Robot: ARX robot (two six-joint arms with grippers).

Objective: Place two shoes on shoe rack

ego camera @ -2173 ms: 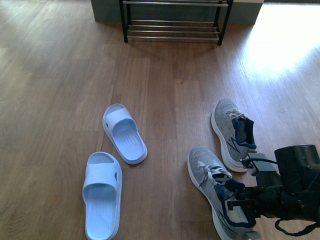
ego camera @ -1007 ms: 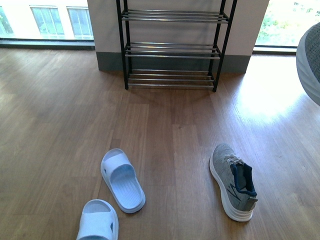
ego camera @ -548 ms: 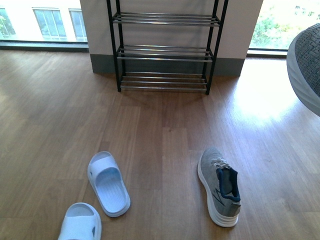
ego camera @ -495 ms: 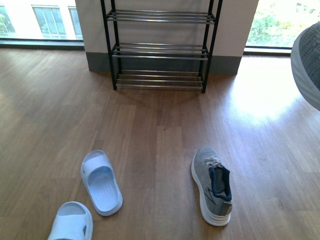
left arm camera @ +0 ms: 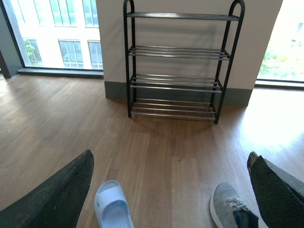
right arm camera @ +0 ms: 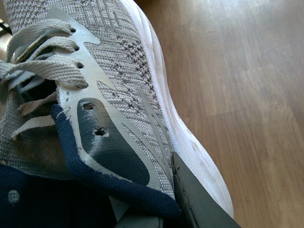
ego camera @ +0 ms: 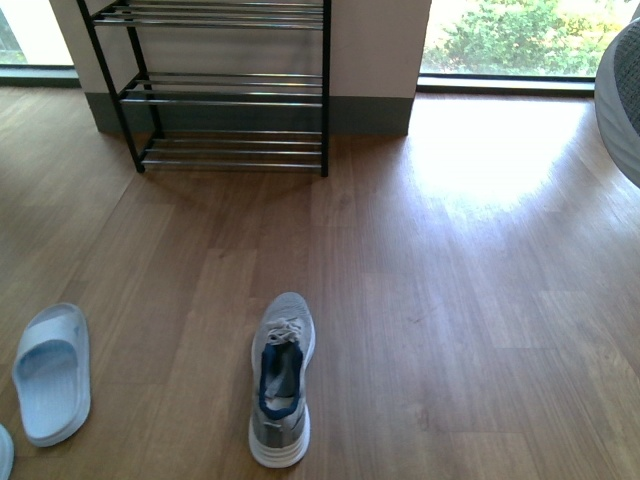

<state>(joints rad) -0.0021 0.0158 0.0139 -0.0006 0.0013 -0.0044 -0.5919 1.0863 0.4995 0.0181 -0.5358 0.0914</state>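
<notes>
Right gripper (right arm camera: 171,209) clamped on collar of grey sneaker (ego camera: 622,95), which hangs at front frame's right edge. Shoe rack (ego camera: 228,100) sits upper left, well apart, so carry goes leftward. Left gripper (left arm camera: 169,156) jaws apart, empty.

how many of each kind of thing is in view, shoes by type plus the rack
grey sneakers: 2 (floor sneaker, held sneaker)
pale blue slides: 2 (full slide, edge slide, only a sliver showing)
shoe rack: 1
total: 5
</notes>
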